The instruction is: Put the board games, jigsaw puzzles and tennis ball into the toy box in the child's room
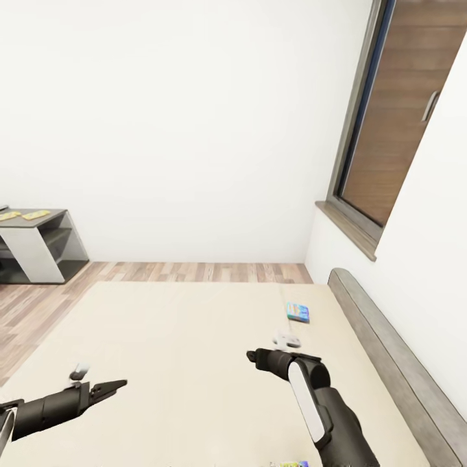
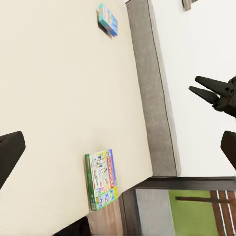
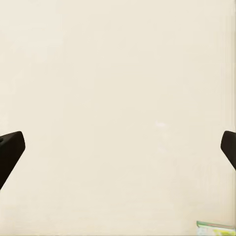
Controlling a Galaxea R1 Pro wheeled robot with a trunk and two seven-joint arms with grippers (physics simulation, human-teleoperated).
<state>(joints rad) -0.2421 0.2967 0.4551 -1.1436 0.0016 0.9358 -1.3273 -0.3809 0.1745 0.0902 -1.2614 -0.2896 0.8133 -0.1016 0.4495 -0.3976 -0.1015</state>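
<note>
Beige bed point(image 1: 181, 363) carried both games, blue point(image 1: 298, 312) near the headboard point(image 1: 389, 350) and green-white point(image 2: 101, 179) at its edge, while we found left gripper point(image 1: 107, 389) and right gripper point(image 1: 259, 357) spread open, empty; nothing boxed.

Two board games point(image 1: 298, 312) on bed point(image 1: 162, 363) (near headboard point(image 1: 389, 363)); cabinet point(image 1: 39, 246) far left, perhaps puzzle-topped.

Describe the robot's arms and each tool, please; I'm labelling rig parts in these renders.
Both arms are matt black, with rounded cylindrical segments. The right arm carries a long white panel along its forearm. The left arm narrows to the left tool, two slim pointed black fingers, with a small pale fitting at its wrist. The right tool is black too. No cables show.
</note>
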